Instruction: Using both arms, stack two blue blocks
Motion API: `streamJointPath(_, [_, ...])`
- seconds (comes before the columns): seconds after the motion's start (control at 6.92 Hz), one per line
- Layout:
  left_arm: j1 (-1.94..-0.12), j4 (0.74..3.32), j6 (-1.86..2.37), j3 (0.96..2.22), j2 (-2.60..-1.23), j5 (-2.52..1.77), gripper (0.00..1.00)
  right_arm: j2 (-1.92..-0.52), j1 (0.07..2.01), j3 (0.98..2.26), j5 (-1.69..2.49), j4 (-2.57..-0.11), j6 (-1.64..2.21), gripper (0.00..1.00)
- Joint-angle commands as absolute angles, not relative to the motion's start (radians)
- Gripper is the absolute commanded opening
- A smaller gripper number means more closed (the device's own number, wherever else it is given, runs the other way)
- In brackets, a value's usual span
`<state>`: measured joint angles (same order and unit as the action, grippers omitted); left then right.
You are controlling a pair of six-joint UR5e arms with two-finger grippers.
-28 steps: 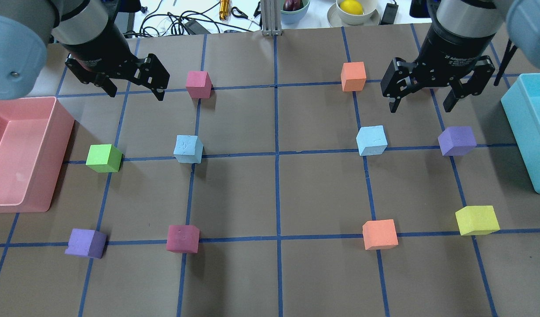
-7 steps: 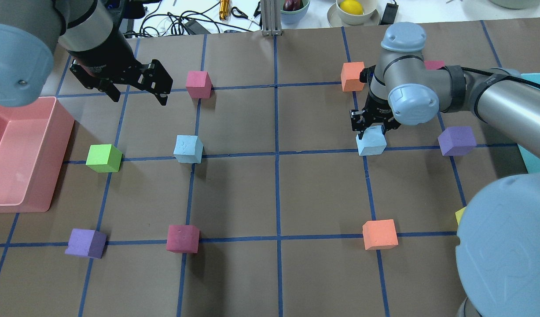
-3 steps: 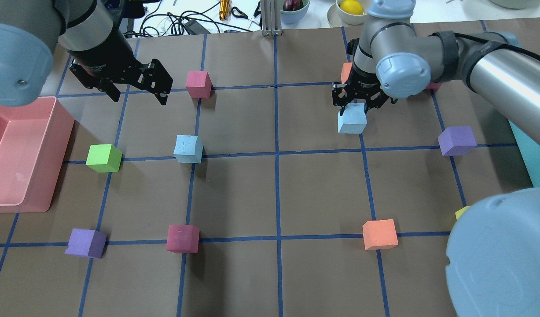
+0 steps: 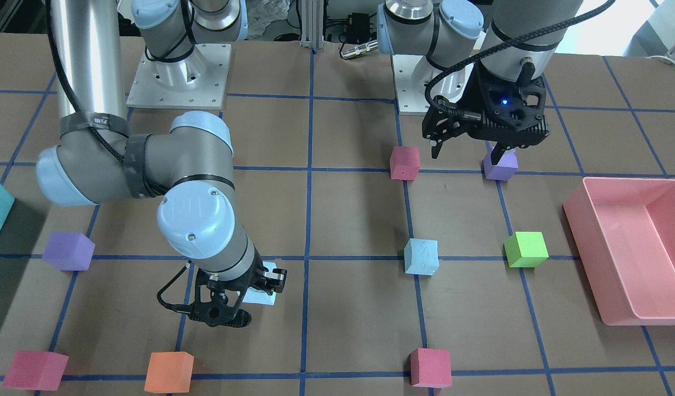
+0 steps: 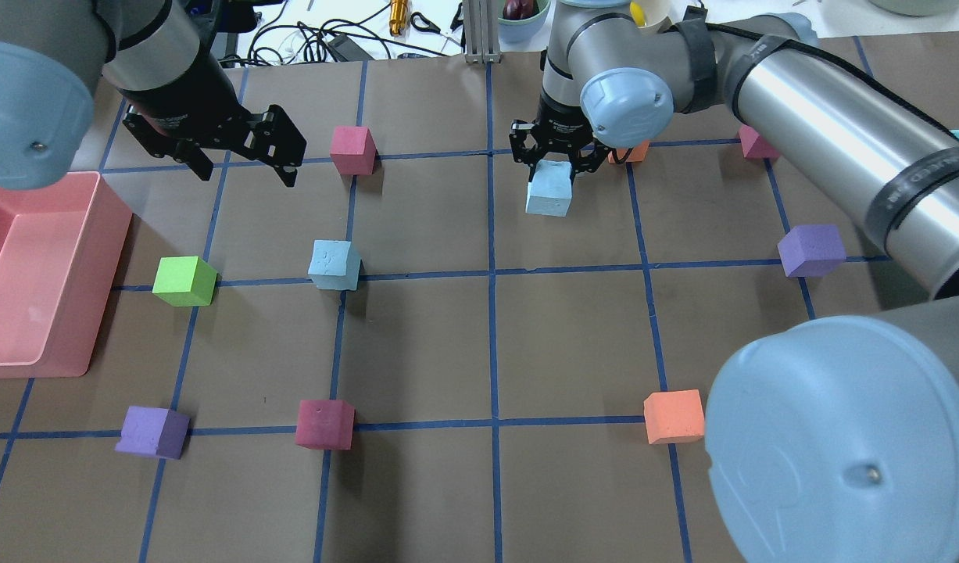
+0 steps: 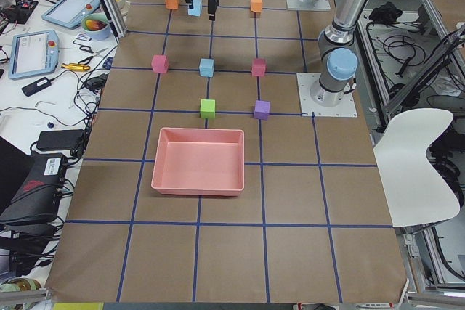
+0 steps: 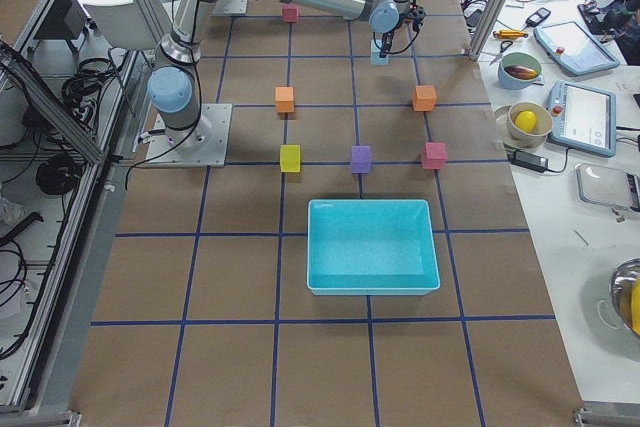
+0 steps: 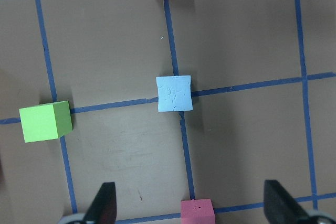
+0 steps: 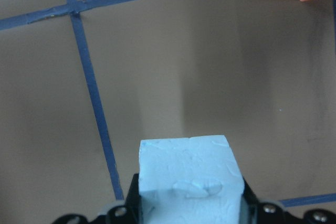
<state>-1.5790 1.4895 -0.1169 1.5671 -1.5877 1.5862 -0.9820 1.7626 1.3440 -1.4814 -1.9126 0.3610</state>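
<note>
- Cargo: carried blue block, clamped on two opposite side faces between the fingers of the right gripper. It is judged to be held clear of the table, just right of the centre tape line on the far half.
- Base: resting blue block, set on a tape crossing in the left half beside the green block, well apart from the carried one and touched by nothing.
- Left gripper: fingers spread wide, nothing held, hung above the table beyond the resting block.
- Handling, as judged: foam, so light, soft and springy. The scuffed matte faces are unlikely to slip. Breakage is not expected, though dents and skewing may be caused by a hard squeeze.
- Hold advised: flat opposite sides, upper half, with the underside left bare for seating. The base is best steadied low on its sides.
</note>
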Motion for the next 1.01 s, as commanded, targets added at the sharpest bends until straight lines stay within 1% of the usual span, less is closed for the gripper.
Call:
streamJointPath(0.0, [-1.58,1.489,-0.117,1.568,-1.588,1.586,1.0,-0.931,1.816,1.321,-1.48,-1.925,0.351,0.0])
streamJointPath(0.29, [-1.578,1.489,-0.117,1.568,-1.588,1.586,1.0,-0.893,1.862,1.321,-1.48,-1.966,0.35,0.0])
streamJointPath(0.58, [-1.578,1.489,-0.117,1.566,-1.588,1.586,1.0,-0.887,1.882,1.327,-1.493,-1.956,0.353,0.0])
streamJointPath(0.72, [-1.575,1.489,-0.118,1.566,-1.588,1.586,1.0,-0.885,1.884,1.327,-1.485,-1.962,0.359,0.88])
streamJointPath(0.87, [-1.574,1.489,-0.12,1.568,-1.588,1.586,1.0,-0.887,1.882,1.328,-1.496,-1.959,0.35,1.0])
